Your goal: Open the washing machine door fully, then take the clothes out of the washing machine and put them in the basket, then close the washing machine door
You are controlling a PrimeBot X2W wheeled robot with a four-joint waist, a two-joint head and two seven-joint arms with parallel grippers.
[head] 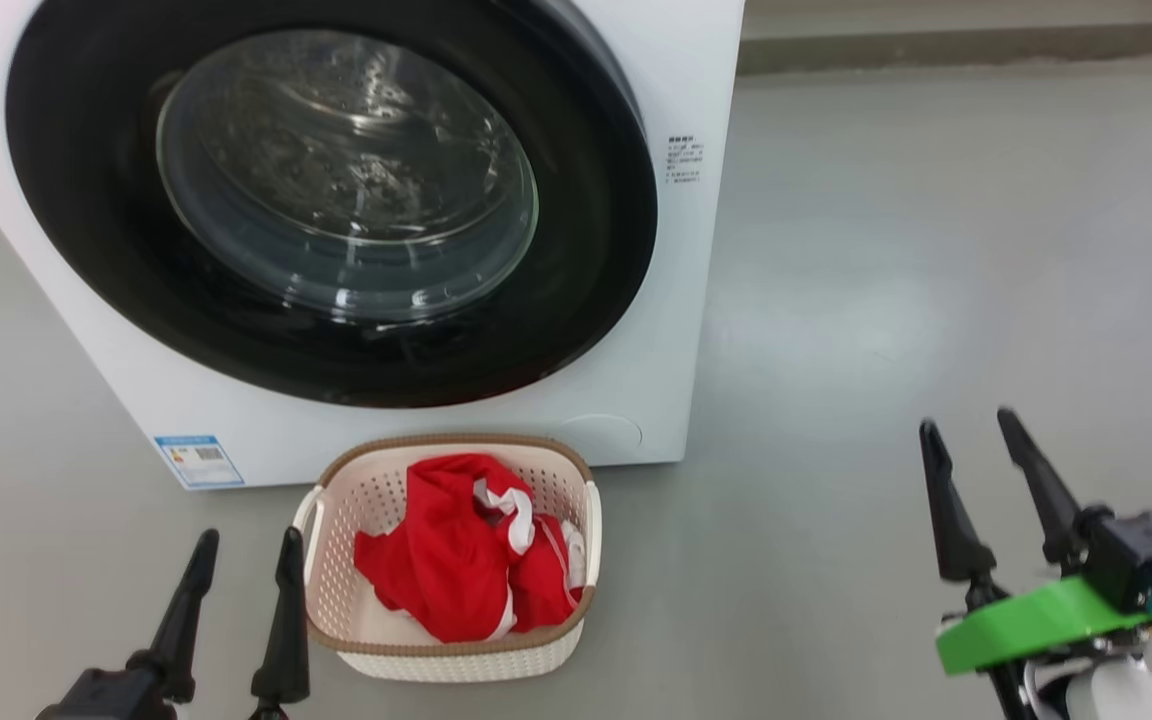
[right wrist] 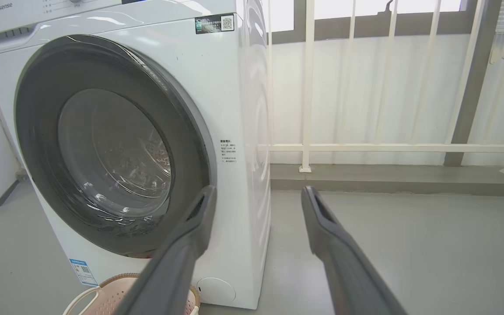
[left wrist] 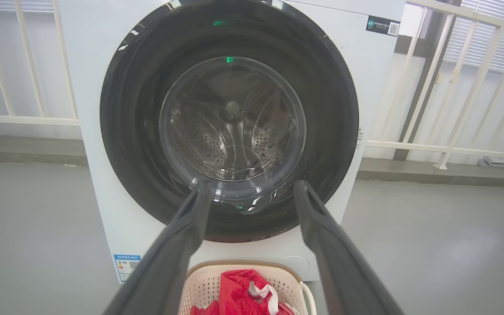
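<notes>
Door: round glossy black-rimmed glass door (head: 336, 200) lies flush on big white washing machine (head: 696, 100); judged shut.
Clothes: bright red fabric garments (head: 446, 570) inside cream perforated plastic basket (head: 456, 665), before the machine.
Left gripper (head: 248, 540): spread, empty.
Right gripper (head: 967, 420): spread, empty.
Outstanding: apparently nothing.

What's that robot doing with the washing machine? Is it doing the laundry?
Yes, it's a laundry job. The red clothes lie in the basket, which sits on the floor in front of the washing machine. The washing machine door looks shut. The left gripper hovers beside the basket and the right gripper hangs off to the right above the floor. Both are open and hold nothing, so the job looks about finished.
</notes>
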